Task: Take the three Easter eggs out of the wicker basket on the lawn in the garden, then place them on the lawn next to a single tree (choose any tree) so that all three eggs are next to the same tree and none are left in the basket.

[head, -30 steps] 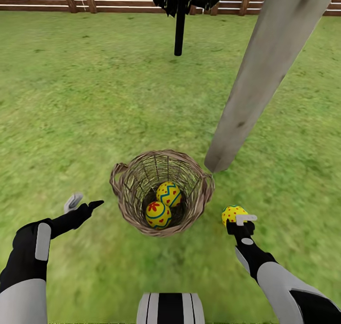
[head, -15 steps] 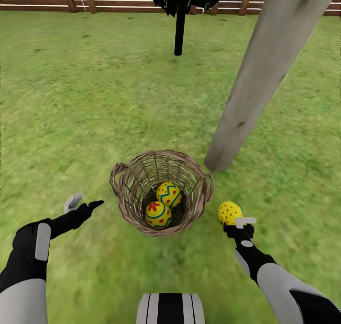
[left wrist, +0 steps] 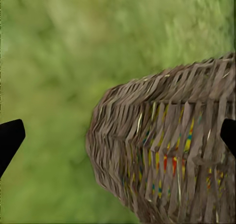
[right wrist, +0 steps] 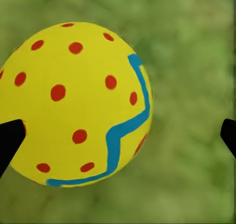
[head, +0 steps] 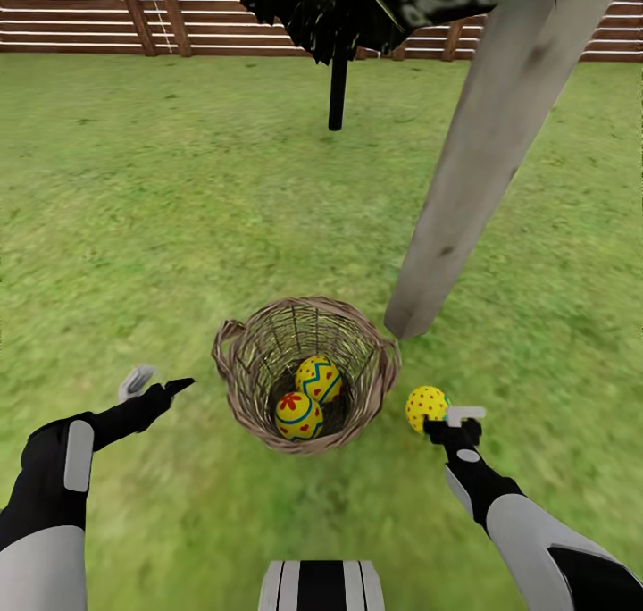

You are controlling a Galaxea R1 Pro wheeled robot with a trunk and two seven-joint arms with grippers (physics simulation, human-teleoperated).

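The wicker basket (head: 253, 388) stands on the lawn (head: 161, 218) in the garden. Two Easter eggs lie inside it, one with zigzag bands (head: 319, 377) and one with a red flower (head: 298, 416). The third egg (head: 427, 407) (right wrist: 73, 101) rests on the grass right of the basket, a short way from the pale tree trunk (head: 482, 155). My right gripper (head: 451, 421) is open just behind this egg, and the egg sits off towards one fingertip. My left gripper (head: 154, 384) hangs open left of the basket (left wrist: 167, 150), holding nothing.
A thin black-trunked tree (head: 337, 79) stands farther back on the grass. The brown slat fence (head: 80, 12) runs along the far edge. Open grass lies left of and beyond the basket. My base (head: 321, 586) shows at the bottom.
The camera has tilted, shifting the whole picture down. The right gripper has let go of the dotted egg, which now lies a little left of its fingers. The left arm is unchanged.
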